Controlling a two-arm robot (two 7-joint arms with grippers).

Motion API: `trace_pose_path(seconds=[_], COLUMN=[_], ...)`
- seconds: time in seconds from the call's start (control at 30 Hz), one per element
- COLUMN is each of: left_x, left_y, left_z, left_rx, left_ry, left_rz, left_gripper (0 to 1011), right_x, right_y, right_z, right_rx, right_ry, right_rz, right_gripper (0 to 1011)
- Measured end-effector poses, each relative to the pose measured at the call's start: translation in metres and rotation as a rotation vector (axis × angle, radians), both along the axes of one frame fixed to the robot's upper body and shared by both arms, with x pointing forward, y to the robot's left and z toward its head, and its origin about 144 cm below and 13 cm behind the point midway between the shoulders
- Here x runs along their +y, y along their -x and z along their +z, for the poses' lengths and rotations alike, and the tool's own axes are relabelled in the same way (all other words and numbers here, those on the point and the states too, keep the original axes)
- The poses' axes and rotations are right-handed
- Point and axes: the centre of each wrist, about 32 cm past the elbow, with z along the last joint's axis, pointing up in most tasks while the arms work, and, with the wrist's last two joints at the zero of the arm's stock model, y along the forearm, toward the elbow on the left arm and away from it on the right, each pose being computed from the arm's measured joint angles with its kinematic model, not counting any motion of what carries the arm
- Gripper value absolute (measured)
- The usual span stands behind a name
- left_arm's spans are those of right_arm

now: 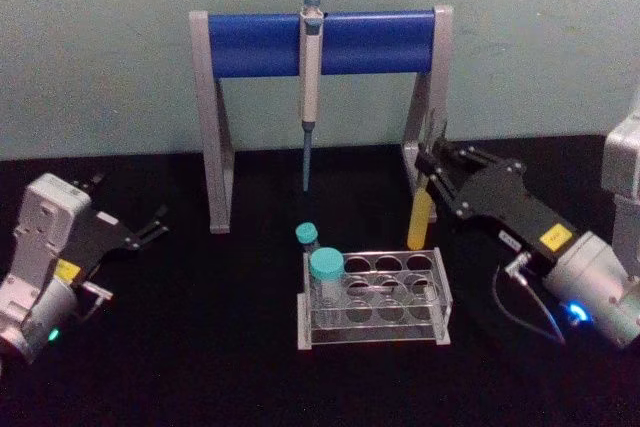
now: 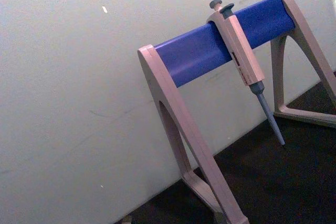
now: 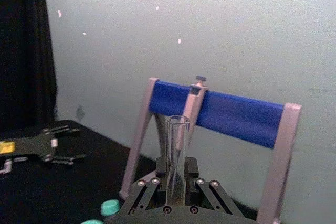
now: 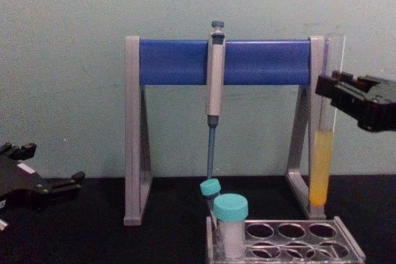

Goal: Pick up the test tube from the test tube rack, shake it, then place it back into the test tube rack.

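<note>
Start with the tall, thin clear glass test tube (image 1: 421, 217), capless, with yellow liquid in its lower part: off the table and hanging upright, long axis vertical, mouth up and round bottom down. Placed at about 1 o'clock from the middle of the low clear plastic test tube rack (image 1: 372, 332) in the head view. Judged from the chest view to be lifted clear, round bottom just above the rack's top; cannot tell whether right over the back right hole or slightly behind it. Clamped across the bare glass above the liquid by the black right gripper (image 1: 432, 167), reaching in from 3 o'clock with its fingers closed on the tube from either side. Probably between the lift and the shake or the return. For the return, needs only a straight drop along the tube's own axis once lined up over a free hole; with any tilt, likely to catch the round bottom on a rim. Worth keeping clear of the two short teal-capped vials (image 1: 326, 267) at the rack's 9 o'clock end, and of the right leg of the big grey-and-blue pipette stand (image 1: 320, 42) just behind at 12 o'clock, with its grey-blue pipette (image 1: 310, 97) hanging mid-bar. Farther out, at 9 o'clock and well apart, the left gripper (image 1: 150, 230): parked low over the black table (image 1: 200, 347), fingers spread and empty, by far the more distant of the two.
</note>
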Motion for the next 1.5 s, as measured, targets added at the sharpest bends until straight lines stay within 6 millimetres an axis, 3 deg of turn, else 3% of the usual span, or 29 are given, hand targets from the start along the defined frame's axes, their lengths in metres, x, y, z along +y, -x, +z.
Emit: trace_pose_path(seconds=[0.3, 0.67, 0.97, 1.5], left_x=[0.0, 0.0, 0.0, 0.0], left_y=[0.0, 0.0, 0.0, 0.0], left_z=[0.0, 0.0, 0.0, 0.0], left_rx=[0.0, 0.0, 0.0, 0.0], left_ry=[0.0, 0.0, 0.0, 0.0], left_rz=[0.0, 0.0, 0.0, 0.0], left_gripper=[1001, 1001, 1001, 1001], right_x=[0.011, 0.027, 0.025, 0.016], right_y=[0.009, -0.017, -0.03, -0.027], right_z=[-0.004, -0.007, -0.006, -0.002], right_rx=[0.02, 0.007, -0.008, -0.017], right_ry=[-0.01, -0.04, -0.039, -0.032], right_rz=[0.083, 0.116, 0.076, 0.031], right_gripper=[227, 227, 227, 227])
